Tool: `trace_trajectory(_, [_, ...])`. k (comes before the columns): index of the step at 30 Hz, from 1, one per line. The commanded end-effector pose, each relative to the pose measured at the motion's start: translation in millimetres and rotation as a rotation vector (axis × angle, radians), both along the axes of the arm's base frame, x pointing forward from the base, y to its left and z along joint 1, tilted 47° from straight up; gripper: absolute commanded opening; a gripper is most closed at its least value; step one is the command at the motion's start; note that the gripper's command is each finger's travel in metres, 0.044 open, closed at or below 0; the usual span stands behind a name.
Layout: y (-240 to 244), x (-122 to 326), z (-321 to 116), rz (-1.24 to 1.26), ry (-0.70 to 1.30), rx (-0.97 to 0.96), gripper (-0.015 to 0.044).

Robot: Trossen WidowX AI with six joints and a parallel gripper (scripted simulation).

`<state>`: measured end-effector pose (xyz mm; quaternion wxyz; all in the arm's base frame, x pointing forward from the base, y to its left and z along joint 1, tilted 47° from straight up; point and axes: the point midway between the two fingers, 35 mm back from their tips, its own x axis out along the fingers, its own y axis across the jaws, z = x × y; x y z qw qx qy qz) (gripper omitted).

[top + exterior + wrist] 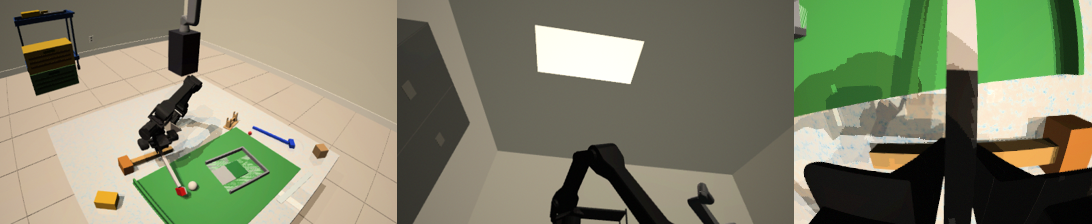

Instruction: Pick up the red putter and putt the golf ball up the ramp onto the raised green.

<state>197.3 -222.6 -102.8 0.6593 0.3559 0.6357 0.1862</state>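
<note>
My gripper (159, 149) (954, 144) is shut on the red putter's shaft, which runs down and forward from the fingers. The putter (170, 169) (962, 50) has a pale shaft, dark at the grip, and a red head low over the green mat (266, 154) (1009, 40). The white golf ball (192, 186) sits on the mat just right of the head; whether they touch I cannot tell. Farther right, a grey rail (224, 155) borders an area with a pale grey panel (222, 176) and a darker green square (237, 170). The ball is hidden in the wrist view.
An orange mallet (125, 164) (1076, 145) lies beneath my gripper, left of the mat. A yellow block (106, 200) is at the front left. A wooden stand (232, 122), red ball (250, 133), blue club (271, 135) and brown cube (320, 151) lie beyond the mat.
</note>
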Motion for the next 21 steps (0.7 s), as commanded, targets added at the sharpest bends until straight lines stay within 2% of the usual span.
trace_trajectory(1, [3.8,0.4,-2.2,-0.009,0.000,0.007,0.0000])
trace_trajectory(11, [0.0,-0.2,-1.1,0.000,0.000,0.000,0.0000])
trace_trajectory(21, [-16.7,-6.1,-23.2,-0.009,0.000,0.004,0.0000])
